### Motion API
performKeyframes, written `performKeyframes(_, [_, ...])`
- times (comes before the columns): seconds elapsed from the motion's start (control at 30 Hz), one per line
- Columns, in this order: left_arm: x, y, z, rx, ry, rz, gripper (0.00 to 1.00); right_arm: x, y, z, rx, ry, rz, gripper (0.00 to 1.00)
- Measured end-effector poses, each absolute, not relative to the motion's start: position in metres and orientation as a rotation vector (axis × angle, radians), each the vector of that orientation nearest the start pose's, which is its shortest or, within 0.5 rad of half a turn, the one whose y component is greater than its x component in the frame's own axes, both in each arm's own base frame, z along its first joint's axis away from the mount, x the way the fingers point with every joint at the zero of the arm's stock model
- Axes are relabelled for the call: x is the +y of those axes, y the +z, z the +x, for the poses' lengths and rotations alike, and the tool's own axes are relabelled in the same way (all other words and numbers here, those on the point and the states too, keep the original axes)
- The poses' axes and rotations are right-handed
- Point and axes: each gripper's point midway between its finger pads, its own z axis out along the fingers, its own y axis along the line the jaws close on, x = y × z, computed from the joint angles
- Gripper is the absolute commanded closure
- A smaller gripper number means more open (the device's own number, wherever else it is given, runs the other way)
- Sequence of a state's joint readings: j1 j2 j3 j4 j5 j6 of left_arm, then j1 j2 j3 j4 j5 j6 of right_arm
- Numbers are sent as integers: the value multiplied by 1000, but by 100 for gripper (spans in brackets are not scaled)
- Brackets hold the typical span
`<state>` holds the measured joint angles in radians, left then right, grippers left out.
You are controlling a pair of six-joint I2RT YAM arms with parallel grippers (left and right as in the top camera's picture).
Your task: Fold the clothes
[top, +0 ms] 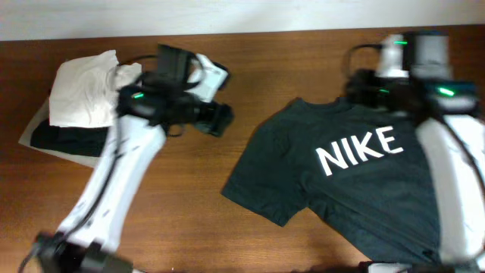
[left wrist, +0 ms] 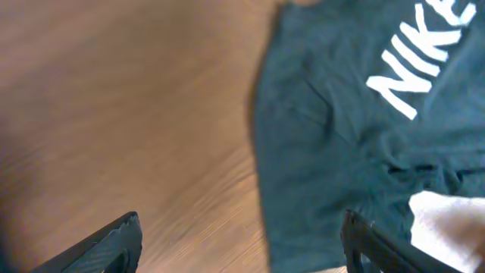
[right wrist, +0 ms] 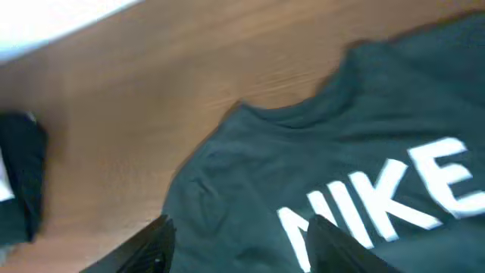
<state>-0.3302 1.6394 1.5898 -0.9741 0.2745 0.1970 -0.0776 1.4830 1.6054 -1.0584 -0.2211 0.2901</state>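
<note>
On the right half of the table [top: 189,205] the dark T-shirt [top: 356,189] lies spread out flat, front up, its white lettering [top: 358,152] plain to read and slanting up toward the far right. The one sleeve [top: 261,182] in view and the neckline [top: 333,105] both lie open. No edge is turned over, and no doubled layer shows anywhere on the cloth that can be seen. Its lower part runs under the right arm and off the near edge of the overhead view, so that end cannot be judged. By my reading the folding has not begun: the shirt is only laid out, and every fold is left to do, the sleeves in, the sides in, then the hem up toward the collar.

The right gripper [right wrist: 239,227] is over the shirt's chest close to the collar, its fingers apart with nothing between them. It grasps no cloth, and the tips are well above the fabric. The left gripper [left wrist: 241,227] is over bare wood just left of the sleeve, spread wide and empty as well, clear of the shirt.

At the far left corner a folded white garment [top: 83,91] rests on a dark cloth [top: 64,140], well apart from the shirt. That pile looks finished and seems no part of the work in hand
</note>
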Motion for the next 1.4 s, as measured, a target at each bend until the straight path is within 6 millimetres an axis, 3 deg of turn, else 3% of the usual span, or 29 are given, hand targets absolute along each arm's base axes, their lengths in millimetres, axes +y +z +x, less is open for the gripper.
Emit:
performKeyframes(0.03, [-195,200,374,2497,-427,825,16,-2,279,370,2466,366,405,39])
performKeyframes(0.1, [-211,187,380,2486,-440,868,26,-19,290,359,2430,363,459,39])
performKeyframes(0.17, [-238,156,389,2486,-457,933,26,-32,295,354,2408,352,505,38])
performKeyframes(0.23, [-257,126,394,2500,-466,982,43,-34,291,352,2425,353,519,38])
performKeyframes(0.3, [-271,103,398,2498,-469,1018,44,-34,290,351,2429,352,520,38])
performKeyframes(0.43, [-285,66,399,2524,-470,1062,65,-35,285,345,2458,335,539,38])
performKeyframes(0.47, [-287,61,400,2523,-470,1070,67,-36,283,342,2473,321,550,38])
performKeyframes(0.5, [-288,53,401,2529,-459,1074,52,-38,281,340,2481,309,557,37])
performKeyframes(0.53, [-288,47,401,2537,-447,1080,44,-39,279,338,2491,295,563,37])
performKeyframes(0.8, [-287,12,408,2569,-386,1083,40,-45,276,334,2506,240,571,36])
performKeyframes(0.9, [-288,10,412,2557,-382,1079,58,-47,276,334,2507,228,574,36])
performKeyframes(1.0, [-288,7,412,2561,-380,1080,100,-47,275,333,2510,224,578,36])
performKeyframes(1.2, [-276,3,408,2626,-300,1080,100,-47,273,330,2528,220,584,36])
performKeyframes(1.4, [-208,11,415,2831,115,942,100,-46,271,327,2542,220,587,36])
